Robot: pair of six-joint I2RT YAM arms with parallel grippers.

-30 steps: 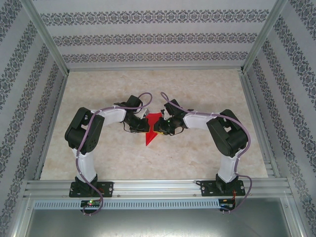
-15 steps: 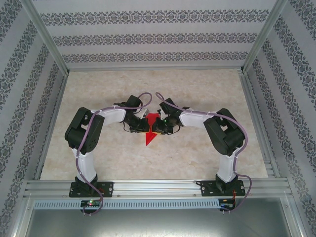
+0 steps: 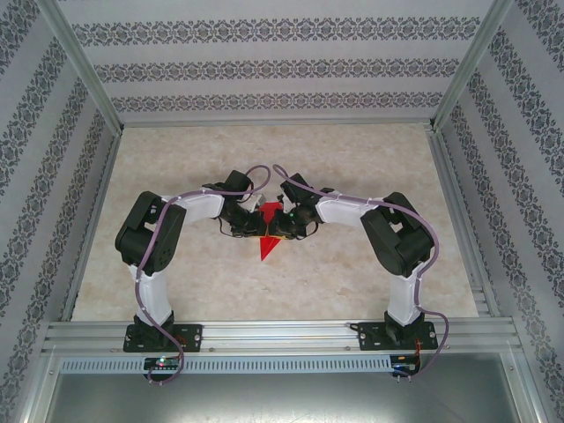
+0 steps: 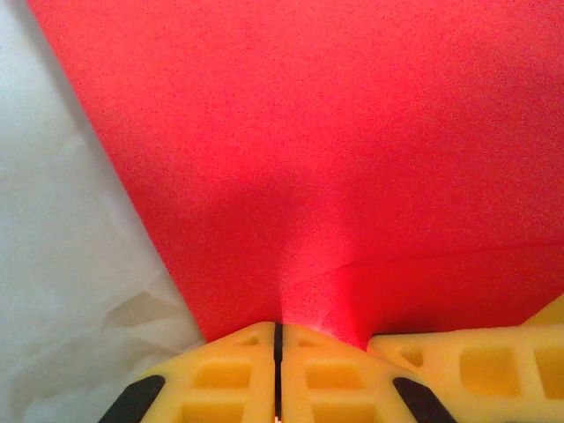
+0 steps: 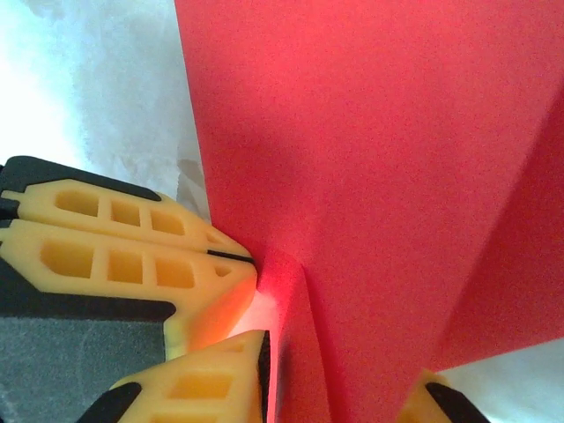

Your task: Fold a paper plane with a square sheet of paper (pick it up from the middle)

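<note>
A pale marbled table [image 3: 176,282] lies between walls papered in grey floral stripes [image 3: 282,66]. Aluminium frame rails [image 3: 282,333] run along its near edge, with a perforated strip [image 3: 282,363] and a plain grey metal panel [image 3: 282,397] nearer still.

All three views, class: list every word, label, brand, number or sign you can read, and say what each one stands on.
There are none: no word, number, brand or sign can be read.
The red paper is plain.
The yellow claw fingers are unmarked.
The wallpaper carries only ornament, no letters.
Any print at the arm bases is too small to read.
</note>
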